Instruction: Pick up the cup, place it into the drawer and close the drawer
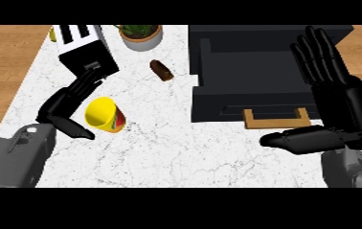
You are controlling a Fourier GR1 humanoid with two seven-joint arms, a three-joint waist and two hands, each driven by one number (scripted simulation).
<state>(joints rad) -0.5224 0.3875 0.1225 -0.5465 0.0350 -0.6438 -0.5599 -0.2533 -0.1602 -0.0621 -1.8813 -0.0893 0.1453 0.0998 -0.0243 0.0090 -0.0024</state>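
Standing upright at three o'clock of your open left hand (67, 107), between fingers and thumb, the cup (105, 115) is far from your open right hand (326, 109).

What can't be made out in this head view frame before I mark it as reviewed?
- Left hand and cup: whether the fingers touch the cup's far side; the cup hides that side.
- Drawer: its right part, covered by the right hand.
- Potted plant and toaster: tops cut off at the upper edge.
- Small brown object: too small to identify.
- Yellow item beside the toaster: mostly cut off.
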